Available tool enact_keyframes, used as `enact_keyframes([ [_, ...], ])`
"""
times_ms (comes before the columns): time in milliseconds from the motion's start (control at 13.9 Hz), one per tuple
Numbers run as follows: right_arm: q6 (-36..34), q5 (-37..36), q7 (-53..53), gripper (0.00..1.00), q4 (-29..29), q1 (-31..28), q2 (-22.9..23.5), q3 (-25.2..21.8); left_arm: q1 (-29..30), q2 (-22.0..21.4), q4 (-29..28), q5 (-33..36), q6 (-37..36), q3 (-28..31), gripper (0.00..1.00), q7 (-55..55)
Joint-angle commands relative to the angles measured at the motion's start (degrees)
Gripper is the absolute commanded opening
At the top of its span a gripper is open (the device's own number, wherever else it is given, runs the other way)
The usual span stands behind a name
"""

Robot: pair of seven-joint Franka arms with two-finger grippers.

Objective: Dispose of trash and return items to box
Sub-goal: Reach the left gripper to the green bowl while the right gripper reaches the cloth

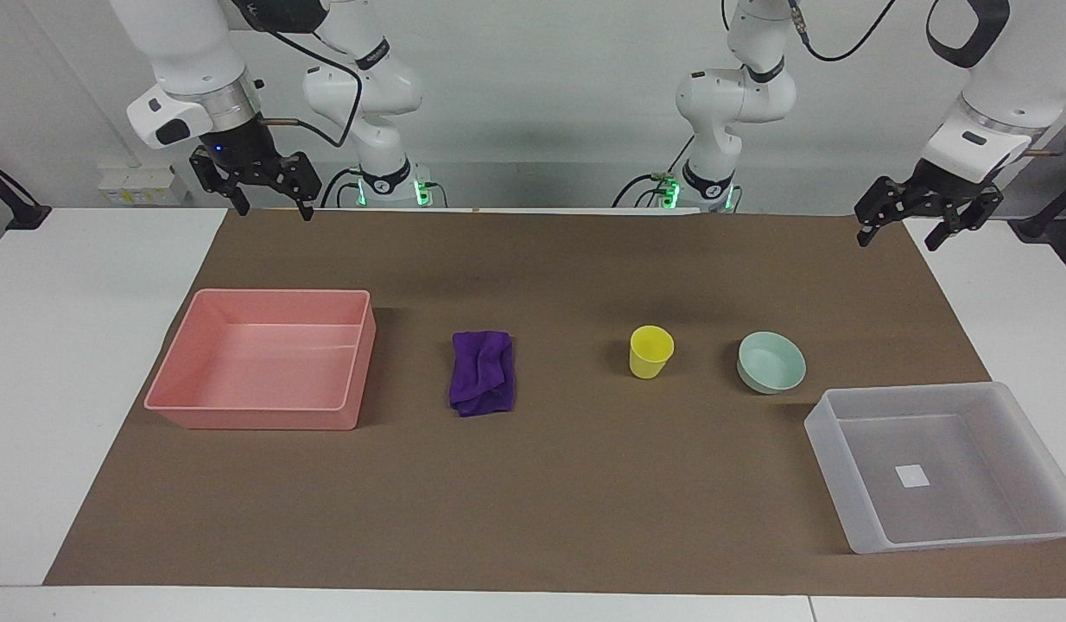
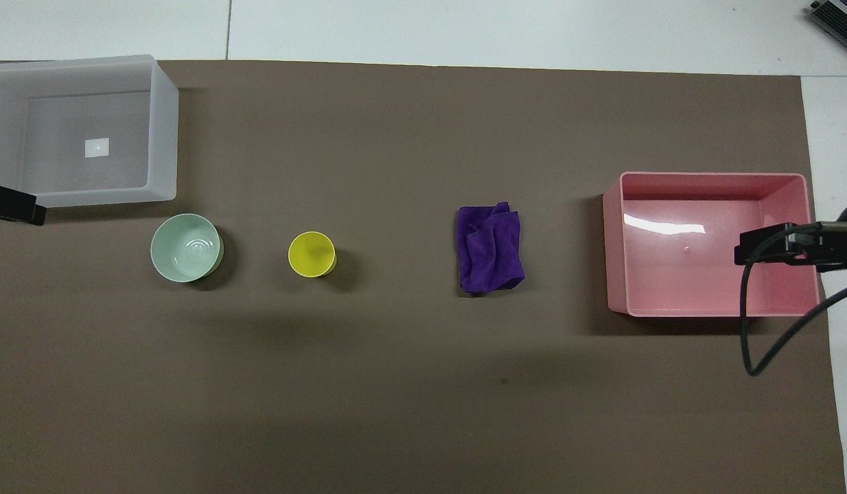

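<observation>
cloth (image 1: 482, 372): crumpled on the mat, between pink tray (image 1: 239, 406) and cup (image 1: 650, 351)
cup, bowl (image 1: 771, 361): side by side, bowl near the clear box (image 1: 831, 436)
left gripper (image 1: 901, 230): up high, jaws wide
right gripper (image 1: 272, 206): same, holding nothing

Soft deep-purple fabric cloth (image 1: 482, 372): uniform purple, darker in the folds. Small plastic cup (image 1: 650, 351): bright yellow all over, inside and out. Shallow round bowl (image 1: 771, 362): pale mint green, plain. Translucent rectangular plastic tub (image 1: 853, 494): whitish-grey, one small white square sticker (image 1: 912, 476) on the floor. Opaque rectangular tray (image 1: 256, 417): salmon pink, a white glare streak across the floor. Worktop (image 1: 84, 363): white, covered by a flat brown paper mat (image 1: 585, 484), unpatterned. Left hand (image 1: 902, 228) and right hand (image 1: 271, 207): black, on white arms.
</observation>
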Motion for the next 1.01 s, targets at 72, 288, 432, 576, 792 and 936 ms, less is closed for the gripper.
enact_keyframes([
  [72,-0.9,0.6,-1.3,1.00,0.4,-0.5,-0.2,0.2,-0.2,-1.7,-2.0,0.0,0.3,-0.1,1.00,-1.3],
  [288,-0.9,0.6,-1.3,1.00,0.4,-0.5,-0.2,0.2,-0.3,-2.0,-3.6,0.0,2.0,-0.1,1.00,-2.4],
  [432,-0.7,0.6,-1.3,1.00,0.1,-0.5,-0.2,0.2,-0.4,-4.6,-10.2,0.0,9.4,-0.1,1.00,-3.2],
  [576,-0.5,0.6,-1.3,1.00,0.0,-0.5,-0.3,0.2,-0.5,-5.4,-15.6,0.0,14.5,-0.1,1.00,-3.2],
  [792,2.3,0.5,-1.4,1.00,-2.0,-0.1,-0.8,0.2,-0.9,-3.7,-21.8,0.0,23.0,-0.1,1.00,-3.6],
  [936,6.5,0.5,-0.9,1.00,-4.6,0.9,-0.4,1.0,-1.4,-2.1,-26.9,0.0,30.8,-0.2,1.00,-3.7],
])
